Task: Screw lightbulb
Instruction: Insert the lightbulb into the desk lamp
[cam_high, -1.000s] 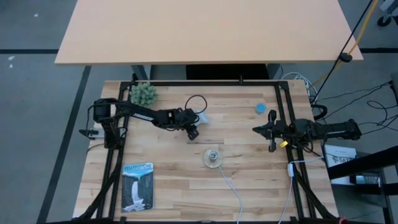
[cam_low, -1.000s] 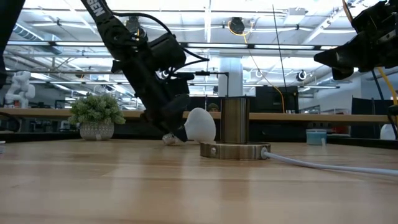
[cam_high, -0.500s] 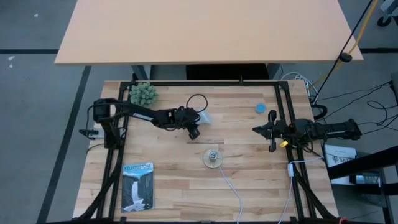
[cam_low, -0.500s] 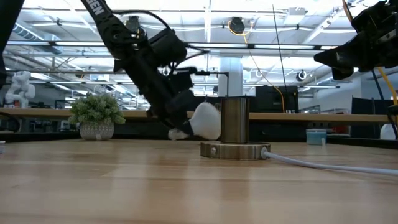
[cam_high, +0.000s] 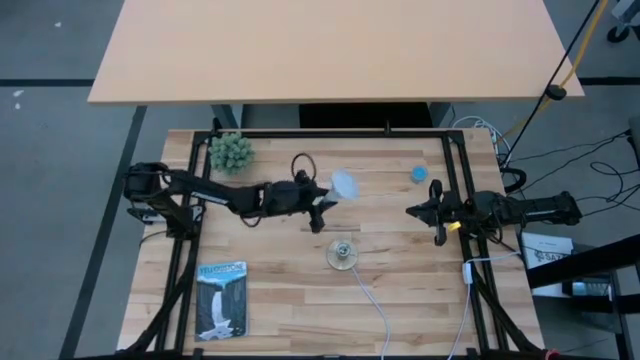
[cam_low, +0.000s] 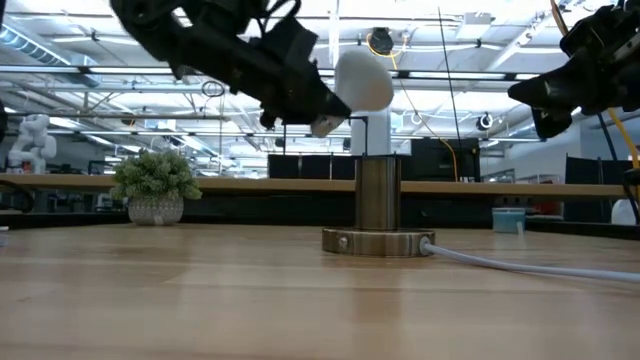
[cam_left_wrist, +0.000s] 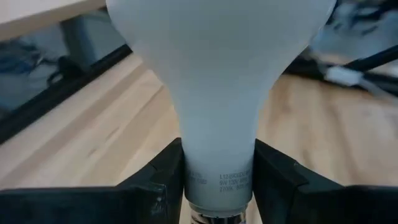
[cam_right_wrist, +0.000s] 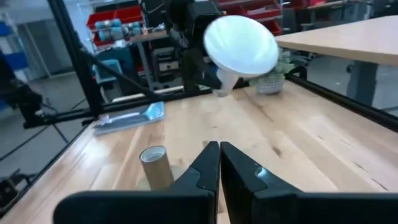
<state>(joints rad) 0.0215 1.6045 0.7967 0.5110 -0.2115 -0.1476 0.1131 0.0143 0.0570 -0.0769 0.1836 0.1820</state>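
Lightbulb (cam_high: 344, 184) held above the table (cam_high: 400, 290), behind the socket (cam_high: 342, 254) (plant (cam_high: 230, 151) far left).

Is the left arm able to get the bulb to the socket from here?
Probably yes. The left claw holds the bulb up in the air, the socket stands open just beside it, and the right claw waits off to the side, out of the way.

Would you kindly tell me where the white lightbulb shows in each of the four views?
High view: the white dome-shaped lightbulb lies above centre, at the left claw.
Low view: upper middle, raised above the table.
Left wrist view: fills the centre, gripped at its neck.
Right wrist view: upper middle.
Shared landmark: the round silvery metal socket, hidden in the left wrist view.
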